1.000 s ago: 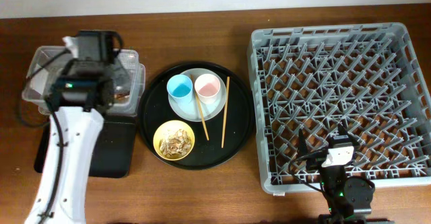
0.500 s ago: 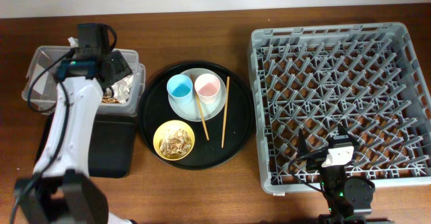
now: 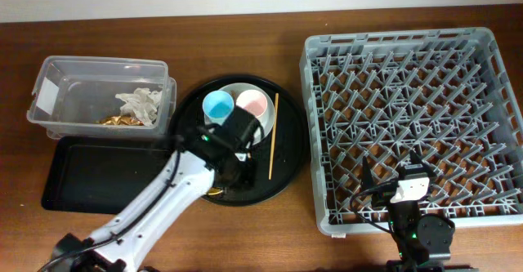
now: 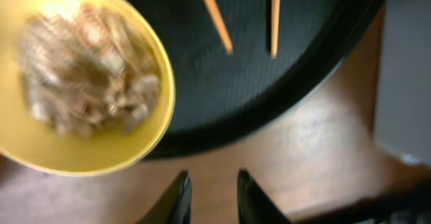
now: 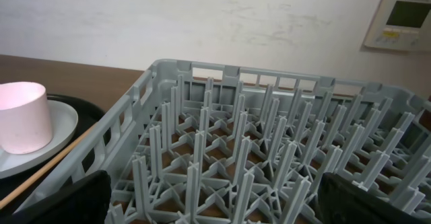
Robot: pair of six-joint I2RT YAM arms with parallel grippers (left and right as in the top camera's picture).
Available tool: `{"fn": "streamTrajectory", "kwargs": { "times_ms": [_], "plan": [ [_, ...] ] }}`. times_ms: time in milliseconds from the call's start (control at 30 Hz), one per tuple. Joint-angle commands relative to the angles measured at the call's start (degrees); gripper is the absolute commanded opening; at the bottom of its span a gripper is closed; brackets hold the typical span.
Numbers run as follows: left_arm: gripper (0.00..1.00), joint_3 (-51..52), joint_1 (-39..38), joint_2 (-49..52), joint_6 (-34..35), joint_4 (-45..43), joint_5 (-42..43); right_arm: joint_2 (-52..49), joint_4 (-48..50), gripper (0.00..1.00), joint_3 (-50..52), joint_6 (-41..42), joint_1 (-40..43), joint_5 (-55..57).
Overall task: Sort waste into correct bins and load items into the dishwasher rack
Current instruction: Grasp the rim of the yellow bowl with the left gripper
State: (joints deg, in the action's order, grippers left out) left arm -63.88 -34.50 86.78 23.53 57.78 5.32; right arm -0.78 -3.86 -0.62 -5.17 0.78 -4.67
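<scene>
From overhead, found the rack [image 3: 392, 37] along the right edge of the tabletop, with the right gripper [image 3: 392, 167] over its near rim. Saw the clear tub [image 3: 49, 92] at the far-left corner holding the tissue [image 3: 139, 104] and foil wrapper [image 3: 114, 120], and the shallow black tray [image 3: 90, 174] just in front of it. Spotted the round tray [image 3: 288, 162] mid-tabletop carrying the plate [image 3: 237, 88], blue cup [image 3: 217, 106], pink cup [image 3: 252, 104] and chopsticks [image 3: 273, 137]. Caught the left gripper [image 3: 229, 170] hanging over that tray's near part, hiding most of the yellow bowl [image 3: 214, 193].

From the left wrist, looked down on the food scraps [image 4: 81, 69] heaped in the yellow bowl. Noted the fingers [image 4: 178, 200] narrowly parted, gripping nothing, above bare wood beside the round tray's rim.

From the right wrist, faced the rack's pegs, with the pink cup on the plate beyond. Noted the fingers [image 5: 60, 200] spread wide, holding nothing.
</scene>
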Motion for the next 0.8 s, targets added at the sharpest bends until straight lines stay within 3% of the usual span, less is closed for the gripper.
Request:
{"fn": "streamTrajectory", "kwargs": {
  "times_ms": [0, 133, 767],
  "plan": [
    [0.27, 5.09, -1.40, -0.24, 0.44, -6.21, -2.86, 0.37, -0.22, 0.98, 0.31, -0.39, 0.37, -0.90],
    [0.27, 6.05, -1.40, -0.24, 1.27, -8.09, -11.08, 0.37, -0.22, 0.98, 0.31, -0.39, 0.37, -0.90],
    [0.27, 14.51, -2.89, 1.62, 1.25, -21.14, -15.37, 0.37, -0.22, 0.98, 0.31, -0.39, 0.37, -0.90]
  ]
}}
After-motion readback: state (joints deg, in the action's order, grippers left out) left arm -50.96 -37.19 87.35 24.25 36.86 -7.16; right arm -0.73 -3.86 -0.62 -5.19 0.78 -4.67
